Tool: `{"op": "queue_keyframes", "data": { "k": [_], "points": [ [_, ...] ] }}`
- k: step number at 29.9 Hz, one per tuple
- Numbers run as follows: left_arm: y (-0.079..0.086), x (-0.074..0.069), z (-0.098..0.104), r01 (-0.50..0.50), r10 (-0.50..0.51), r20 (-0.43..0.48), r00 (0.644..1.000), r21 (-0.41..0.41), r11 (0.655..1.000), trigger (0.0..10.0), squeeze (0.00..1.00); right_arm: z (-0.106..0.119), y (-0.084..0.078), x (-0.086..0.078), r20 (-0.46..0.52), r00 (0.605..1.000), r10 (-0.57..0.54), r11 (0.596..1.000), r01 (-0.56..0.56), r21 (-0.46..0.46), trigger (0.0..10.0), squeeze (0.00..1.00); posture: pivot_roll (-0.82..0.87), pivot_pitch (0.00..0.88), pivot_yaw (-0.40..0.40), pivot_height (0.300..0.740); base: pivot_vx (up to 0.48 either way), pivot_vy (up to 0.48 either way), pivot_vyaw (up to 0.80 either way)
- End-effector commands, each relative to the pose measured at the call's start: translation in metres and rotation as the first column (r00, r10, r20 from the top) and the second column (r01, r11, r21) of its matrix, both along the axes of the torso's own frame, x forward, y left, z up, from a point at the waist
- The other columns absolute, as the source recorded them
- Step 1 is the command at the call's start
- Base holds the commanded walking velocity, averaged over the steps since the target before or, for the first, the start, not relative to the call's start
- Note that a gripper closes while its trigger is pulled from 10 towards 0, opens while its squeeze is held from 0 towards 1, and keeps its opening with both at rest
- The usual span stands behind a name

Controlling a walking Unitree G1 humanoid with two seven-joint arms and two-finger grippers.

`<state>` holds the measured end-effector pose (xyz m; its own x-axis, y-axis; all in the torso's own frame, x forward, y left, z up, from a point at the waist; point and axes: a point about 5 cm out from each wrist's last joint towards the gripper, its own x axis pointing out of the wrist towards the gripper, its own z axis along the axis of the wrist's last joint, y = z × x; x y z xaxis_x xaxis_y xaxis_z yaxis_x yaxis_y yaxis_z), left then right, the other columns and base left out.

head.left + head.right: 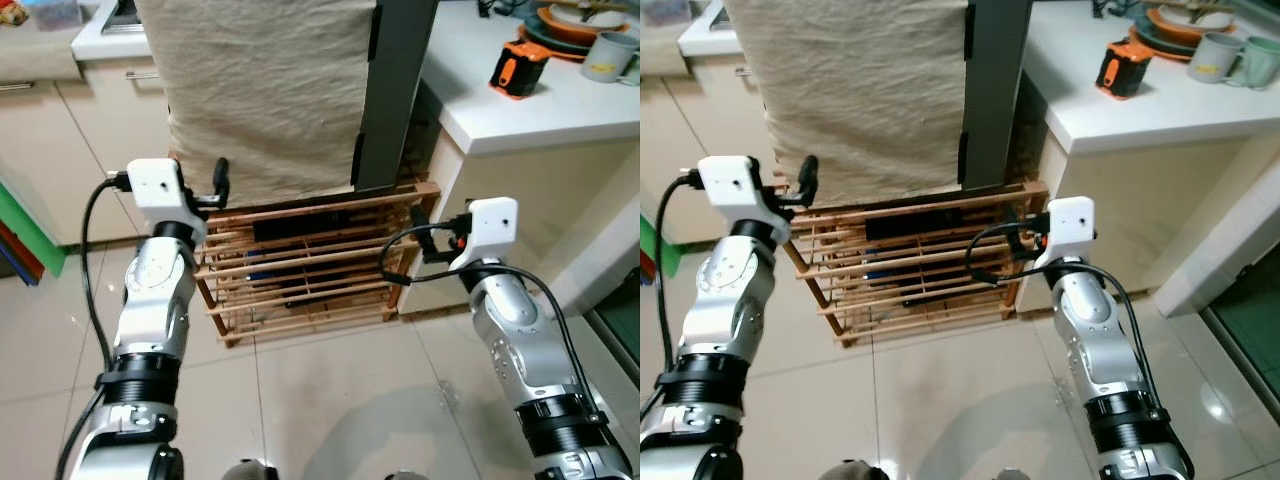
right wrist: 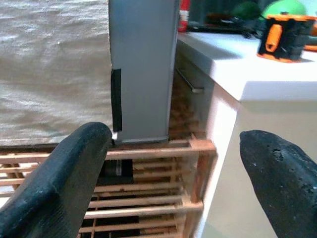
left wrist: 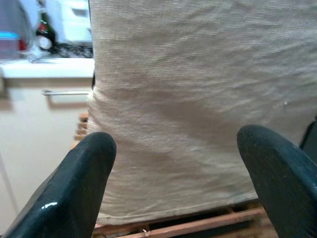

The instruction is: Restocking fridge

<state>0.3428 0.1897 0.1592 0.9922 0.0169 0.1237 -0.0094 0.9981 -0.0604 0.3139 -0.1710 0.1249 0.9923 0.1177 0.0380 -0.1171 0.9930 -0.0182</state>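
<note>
Both pincers, left pincer and right pincer, spread empty; advancing risks snagging the beige cloth-draped grey fridge ahead or striking the slatted wooden rack below.

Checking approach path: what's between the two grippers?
The wooden slatted rack under the cloth-covered fridge spans the gap between left gripper and right gripper, in the left eye view.

Creased matt cloth — slatted wooden rack.

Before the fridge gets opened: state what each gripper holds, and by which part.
Nothing is held. The left gripper is open before the cloth-draped fridge; the right gripper is open near the wooden rack.
</note>
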Motion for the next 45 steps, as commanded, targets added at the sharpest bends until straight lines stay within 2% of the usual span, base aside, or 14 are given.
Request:
{"op": "queue_keyframes", "data": {
  "k": [1,6,14,16,17,21,24,27,29,32,36,40,45],
  "points": [
    [0.002,0.003,0.003,-0.004,0.004,-0.011,1.0,0.001,1.0,10.0,0.0,-0.004,-0.001,-0.003,-0.003,1.0,-0.018,1.0,0.018,0.014,10.0,0.0,-0.13,0.008,0.049,0.74,0.0,0.48,-0.76],
    [0.003,0.004,0.002,-0.011,0.011,-0.032,0.999,0.014,1.0,10.0,0.0,-0.009,-0.006,-0.007,-0.012,0.999,-0.052,0.998,0.052,0.019,10.0,0.0,-0.14,0.018,0.058,0.74,0.0,0.48,-0.76],
    [0.01,0.002,0.001,-0.033,0.035,-0.052,0.998,0.021,0.999,10.0,0.0,-0.013,-0.026,-0.022,-0.007,0.993,-0.119,0.993,0.119,0.012,10.0,0.0,-0.15,0.032,0.059,0.74,0.0,0.48,-0.76],
    [0.012,0.0,0.005,-0.026,0.026,-0.016,1.0,-0.01,1.0,10.0,0.0,-0.014,-0.033,-0.027,-0.01,0.991,-0.133,0.991,0.133,0.009,10.0,0.0,-0.15,0.034,0.053,0.74,0.0,0.48,-0.76],
    [0.01,-0.003,0.009,0.009,-0.008,0.023,1.0,-0.046,0.999,10.0,0.0,-0.015,-0.035,-0.028,-0.012,0.991,-0.136,0.991,0.136,0.007,10.0,0.0,-0.15,0.035,0.049,0.74,0.0,0.48,-0.76],
    [0.007,-0.01,0.014,0.062,-0.056,0.074,0.996,-0.081,0.995,10.0,0.0,-0.016,-0.038,-0.031,-0.016,0.991,-0.134,0.991,0.135,0.003,10.0,0.0,-0.15,0.035,0.038,0.74,0.0,0.475,-0.76],
    [0.01,-0.016,0.009,0.053,-0.049,0.047,0.998,-0.067,0.996,10.0,0.0,-0.018,-0.038,-0.032,-0.026,0.992,-0.126,0.992,0.126,-0.003,10.0,0.0,-0.14,0.035,0.031,0.74,0.0,0.45,-0.76],
    [0.019,-0.02,0.007,0.012,-0.009,0.045,0.999,-0.079,0.997,10.0,0.0,-0.018,-0.035,-0.03,-0.036,0.995,-0.09,0.996,0.09,-0.002,10.0,0.0,-0.12,0.039,0.007,0.74,0.0,0.455,-0.76],
    [0.018,-0.022,0.007,0.029,-0.023,0.055,0.998,-0.105,0.994,10.0,0.0,-0.017,-0.034,-0.029,-0.03,0.996,-0.079,0.997,0.079,0.005,10.0,0.0,-0.12,0.038,0.003,0.74,0.0,0.465,-0.76],
    [0.013,-0.027,0.011,0.078,-0.069,0.086,0.994,-0.109,0.991,10.0,0.0,-0.013,-0.033,-0.026,-0.006,0.996,-0.085,0.996,0.085,0.015,10.0,0.0,-0.09,0.029,0.009,0.74,0.0,0.476,-0.77],
    [0.011,-0.027,0.01,0.08,-0.072,0.077,0.994,-0.105,0.991,10.0,0.0,-0.013,-0.036,-0.023,0.002,0.994,-0.108,0.994,0.108,0.031,10.0,0.0,-0.08,0.005,0.039,0.74,0.0,0.477,-0.77],
    [0.002,-0.024,0.019,0.19,-0.18,0.113,0.977,-0.093,0.977,10.0,0.0,-0.008,-0.024,-0.016,0.044,0.992,-0.115,0.992,0.112,0.061,10.0,0.0,-0.09,0.0,0.075,0.74,0.0,0.478,-0.77],
    [-0.007,-0.029,0.024,0.247,-0.234,0.124,0.964,-0.096,0.964,10.0,0.0,-0.008,-0.018,-0.018,0.051,0.994,-0.098,0.992,0.093,0.088,10.0,0.0,-0.08,0.0,0.087,0.74,0.0,0.473,-0.77]
  ]
}}
